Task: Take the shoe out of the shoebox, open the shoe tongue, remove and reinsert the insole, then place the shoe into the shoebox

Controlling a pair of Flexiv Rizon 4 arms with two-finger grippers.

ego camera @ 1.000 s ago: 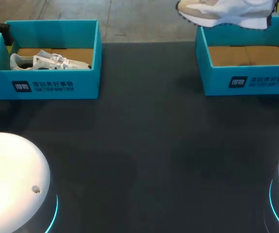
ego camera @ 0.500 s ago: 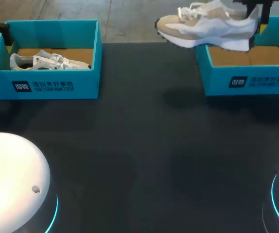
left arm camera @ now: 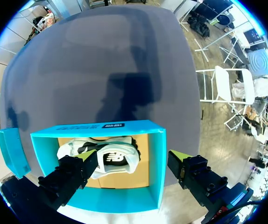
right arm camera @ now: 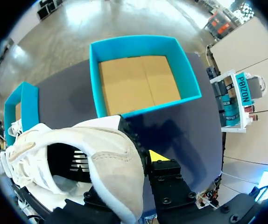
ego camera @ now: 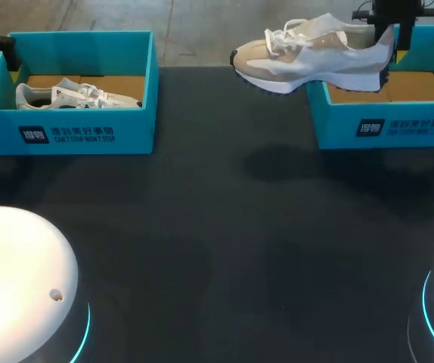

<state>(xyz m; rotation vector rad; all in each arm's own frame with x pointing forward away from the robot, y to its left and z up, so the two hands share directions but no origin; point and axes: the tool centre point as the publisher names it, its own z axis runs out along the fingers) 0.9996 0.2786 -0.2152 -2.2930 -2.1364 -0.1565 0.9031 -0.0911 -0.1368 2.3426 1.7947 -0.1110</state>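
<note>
**Desk:** What does the head view give you?

**Me:** My right gripper (ego camera: pixel 392 45) is clamped on the heel of the beige shoe (ego camera: pixel 308 54). The shoe hangs in the air, toe out past the inner wall of the right shoebox (ego camera: pixel 383 127), and its shadow (ego camera: pixel 277 162) falls on the table (ego camera: pixel 217 242). That box's cardboard floor is in plain sight. The left shoebox (ego camera: pixel 66 134) sits at the far left edge with a white shoe (ego camera: pixel 73 94) lying in it. The boxes stand well apart, with dark tabletop between them running down to my white bases (ego camera: pixel 13 280).

**Desk:** Left wrist?

**Me:** My left gripper (left arm camera: pixel 131 163) hangs above the left shoebox, fingers spread wide and gripping nothing. One tip is over the white shoe, the other outside the box wall.

**Desk:** Right wrist?

**Me:** The beige shoe's heel fills the space at the fingers. One yellow tip (right arm camera: pixel 156 156) lies against the outside of the heel. The other is probably inside the collar, but it's hidden. The right shoebox is ahead, close to the table's edge.
</note>
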